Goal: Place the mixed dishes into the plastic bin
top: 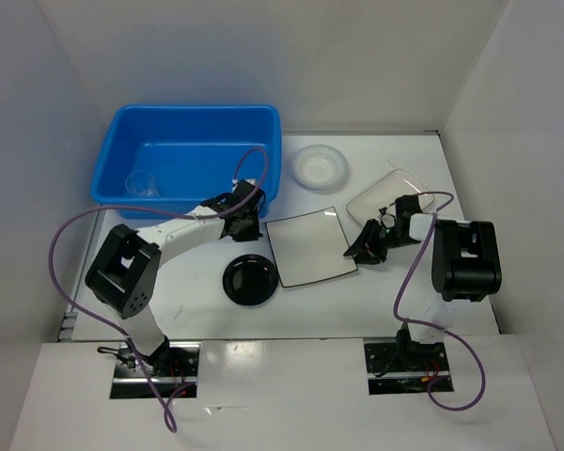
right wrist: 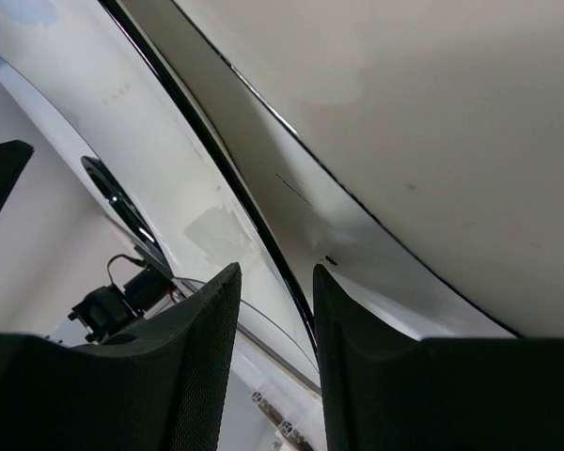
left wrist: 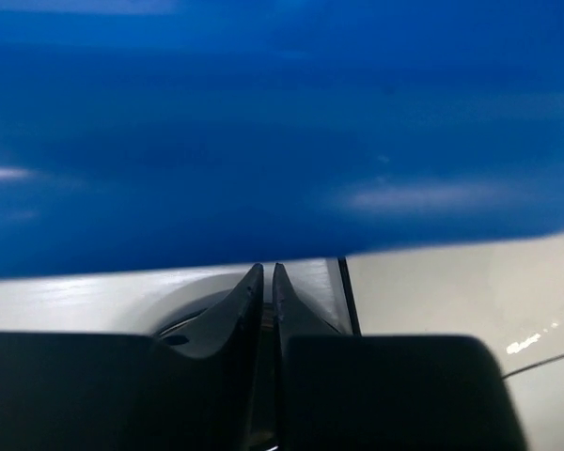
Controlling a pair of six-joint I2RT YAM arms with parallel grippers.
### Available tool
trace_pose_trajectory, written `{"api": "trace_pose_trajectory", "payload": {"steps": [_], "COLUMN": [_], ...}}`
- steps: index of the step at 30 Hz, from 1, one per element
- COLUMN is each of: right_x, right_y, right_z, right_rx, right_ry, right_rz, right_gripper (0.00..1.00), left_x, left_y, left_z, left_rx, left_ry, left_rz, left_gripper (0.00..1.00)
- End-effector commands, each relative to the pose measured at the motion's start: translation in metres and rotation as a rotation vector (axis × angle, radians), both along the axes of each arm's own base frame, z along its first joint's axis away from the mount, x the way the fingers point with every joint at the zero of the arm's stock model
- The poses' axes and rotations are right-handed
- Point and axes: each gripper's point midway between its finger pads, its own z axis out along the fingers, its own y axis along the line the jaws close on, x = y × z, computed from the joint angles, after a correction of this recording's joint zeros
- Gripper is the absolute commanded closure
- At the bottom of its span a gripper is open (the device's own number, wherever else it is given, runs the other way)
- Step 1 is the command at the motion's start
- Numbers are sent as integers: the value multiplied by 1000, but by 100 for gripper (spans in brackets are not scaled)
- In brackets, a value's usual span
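Observation:
The blue plastic bin [top: 193, 150] stands at the back left with the small clear cup [top: 141, 183] inside. My left gripper [top: 244, 221] is shut and empty, close to the bin's front right corner; the bin wall [left wrist: 282, 122] fills the left wrist view above the gripper [left wrist: 268, 268]. The square white plate [top: 310, 246] lies mid-table. My right gripper [top: 367, 246] is open at its right edge, jaws [right wrist: 274, 271] either side of its dark rim [right wrist: 250, 205]. The black saucer [top: 250, 279], white bowl [top: 320, 166] and pale plate [top: 385, 195] lie on the table.
White walls close in the table on the left, back and right. The right arm's body [top: 465, 258] stands right of the pale plate. A purple cable [top: 70, 235] loops off the left arm near the bin's front left corner.

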Motion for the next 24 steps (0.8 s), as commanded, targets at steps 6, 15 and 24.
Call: {"api": "trace_pose_trajectory", "payload": {"steps": [6, 15, 24], "right_x": [-10, -10, -13], "right_y": [8, 8, 9], "right_z": [-4, -4, -1], "right_rx": [67, 67, 76], "right_ry": [66, 66, 68], "right_rz": [-7, -7, 2], "right_gripper": [58, 58, 55], "left_x": [-3, -1, -13], "left_y": [-14, -22, -42], "left_z": [-27, -48, -66], "left_rx": [43, 46, 55], "left_ry": [5, 22, 45], "left_rz": [-1, 4, -36], "left_gripper": [94, 100, 100]}}
